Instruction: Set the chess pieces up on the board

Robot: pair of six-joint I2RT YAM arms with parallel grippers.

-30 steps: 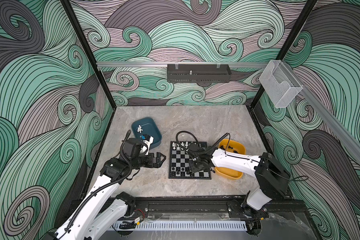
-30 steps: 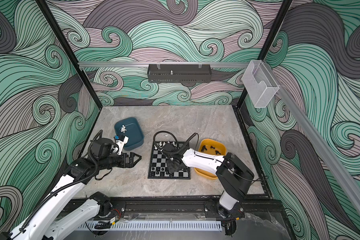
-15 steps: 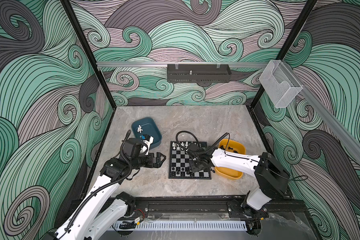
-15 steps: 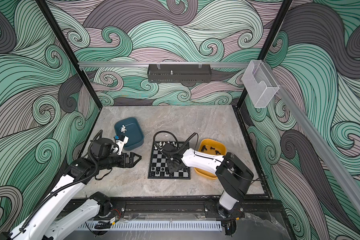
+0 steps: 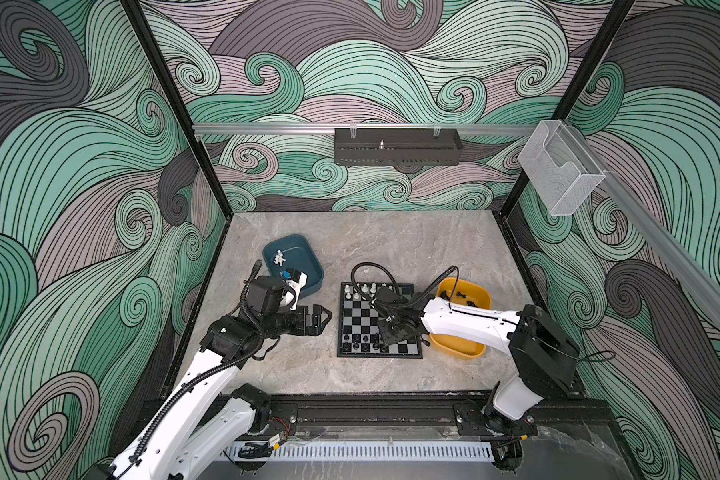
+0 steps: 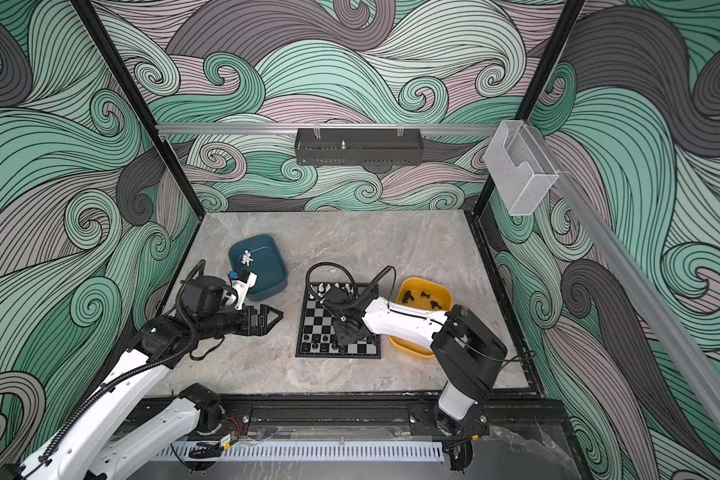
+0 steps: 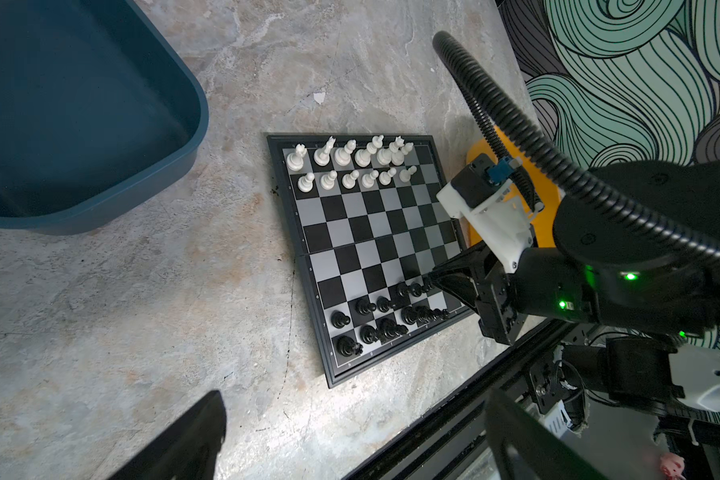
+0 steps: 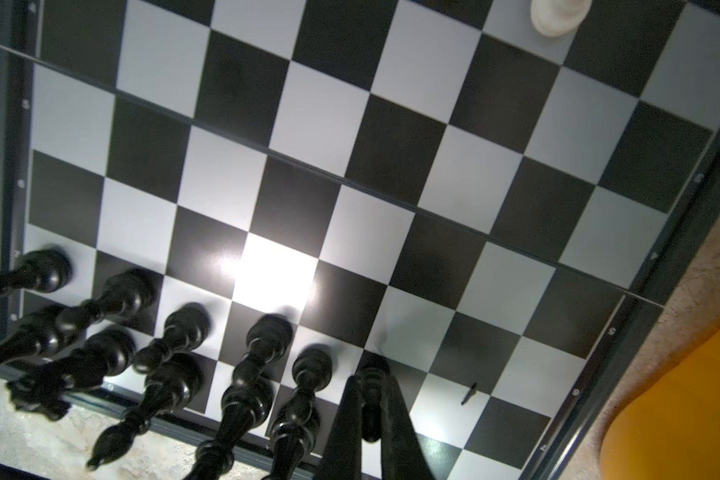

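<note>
The chessboard (image 5: 381,320) lies on the grey worktop (image 5: 391,249), at lower centre in both top views. Its far two rows hold white chessmen (image 7: 350,162) and its near rows hold black chessmen (image 7: 375,320). The right end effector (image 8: 370,388) is clamped on a black pawn (image 8: 371,370) that stands on a dark square. The left end effector (image 5: 323,322), fingers apart, hovers left of the chessboard, near a teal tray (image 5: 308,270). A yellow tray (image 5: 458,351) sits just right of the chessboard.

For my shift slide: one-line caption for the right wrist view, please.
Right gripper shut on a black chess piece at the board, beside the standing black pieces.
</note>
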